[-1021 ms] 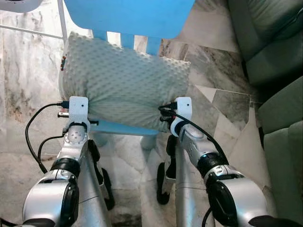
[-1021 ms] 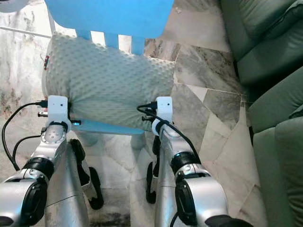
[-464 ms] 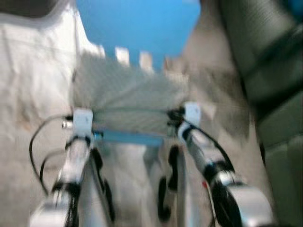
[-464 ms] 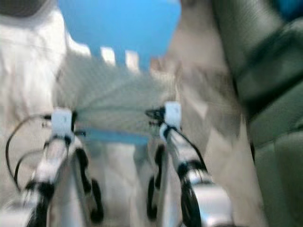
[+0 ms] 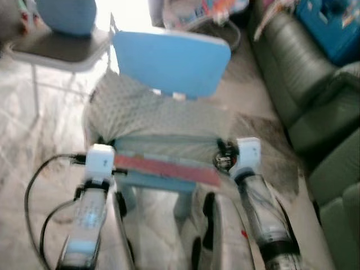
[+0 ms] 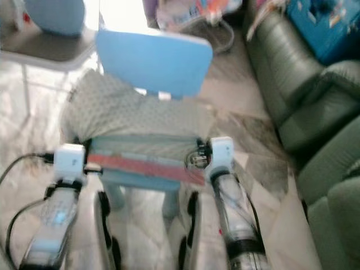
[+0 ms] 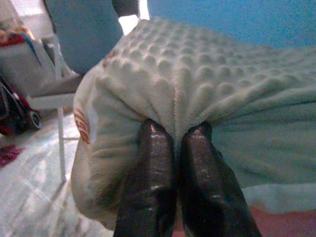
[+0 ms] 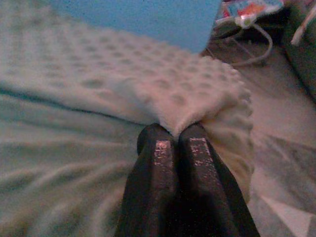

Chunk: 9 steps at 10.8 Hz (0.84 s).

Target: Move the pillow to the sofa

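Note:
A pale green dimpled pillow [image 5: 157, 115] is held up off the seat of a small blue chair [image 5: 169, 62]. My left gripper [image 7: 174, 136] is shut on a pinch of the pillow's fabric at its near left corner. At the near right corner my right gripper [image 8: 175, 137] is also shut on a fold of the pillow [image 8: 148, 89]. Both wrists [image 5: 100, 160] [image 5: 247, 154] reach forward to the pillow's front edge. The dark green sofa [image 5: 298, 95] stands along the right side.
A red strip runs along the chair's front edge [image 5: 169, 167]. A grey chair [image 5: 62, 48] stands at the far left. Toys and a wire basket [image 5: 214, 17] lie behind the blue chair. A blue box [image 5: 332, 25] rests on the sofa. The floor is marble tile.
The camera has tilted up, so the whole chair back, the room behind and more of the sofa show. Both grippers still hold the pillow's near corners.

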### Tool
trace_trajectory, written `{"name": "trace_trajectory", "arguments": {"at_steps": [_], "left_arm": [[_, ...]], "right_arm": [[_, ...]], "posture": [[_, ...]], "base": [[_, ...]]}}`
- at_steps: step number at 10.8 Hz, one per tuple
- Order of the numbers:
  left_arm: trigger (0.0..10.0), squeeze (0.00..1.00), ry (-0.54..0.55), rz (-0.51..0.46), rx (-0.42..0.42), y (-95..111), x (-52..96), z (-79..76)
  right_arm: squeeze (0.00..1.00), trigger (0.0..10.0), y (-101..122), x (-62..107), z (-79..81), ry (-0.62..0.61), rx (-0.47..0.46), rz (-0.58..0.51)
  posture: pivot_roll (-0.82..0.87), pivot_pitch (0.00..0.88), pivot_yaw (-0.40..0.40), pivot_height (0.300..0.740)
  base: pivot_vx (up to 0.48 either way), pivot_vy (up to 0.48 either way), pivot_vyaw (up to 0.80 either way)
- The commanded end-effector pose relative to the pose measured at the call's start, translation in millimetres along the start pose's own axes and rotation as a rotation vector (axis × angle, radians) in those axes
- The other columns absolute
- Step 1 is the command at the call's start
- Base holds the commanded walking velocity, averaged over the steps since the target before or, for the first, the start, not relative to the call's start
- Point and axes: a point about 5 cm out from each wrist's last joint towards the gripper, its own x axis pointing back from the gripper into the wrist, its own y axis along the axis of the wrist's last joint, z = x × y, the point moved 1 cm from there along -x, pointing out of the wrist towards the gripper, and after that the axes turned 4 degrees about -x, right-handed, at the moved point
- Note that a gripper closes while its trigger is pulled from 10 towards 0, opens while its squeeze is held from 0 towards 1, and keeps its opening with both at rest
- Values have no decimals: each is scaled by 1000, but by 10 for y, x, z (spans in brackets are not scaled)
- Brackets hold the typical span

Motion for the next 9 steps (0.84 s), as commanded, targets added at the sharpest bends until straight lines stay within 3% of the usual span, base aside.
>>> {"name": "trace_trajectory", "arguments": {"at_steps": [1,2,3,4,6,9], "left_arm": [[9020,0,73,12,-28,36,53,174],[10000,0,68,57,-22,-14,102,151],[10000,0,58,52,-59,-25,75,116],[10000,0,53,66,-22,-7,-19,121],[10000,0,18,64,-29,59,-30,97],[10000,0,-14,84,8,85,-26,-102]], "right_arm": [[0,2863,100,132,-221,-98,34,-25],[0,10000,113,221,-170,-91,33,-35],[0,10000,143,247,-158,-107,9,-51],[0,10000,129,269,-150,-133,-53,-31],[0,10000,165,319,-115,-125,-38,-17],[0,10000,245,253,-179,-161,-55,-25]], "posture": [[89,0,-82,515],[80,0,-80,515],[76,0,-81,515],[70,0,-76,533],[61,0,-70,567],[50,0,-54,615]], "base": [[0,0,0],[0,0,0],[0,0,0],[0,0,0],[0,0,0],[0,0,0]]}}
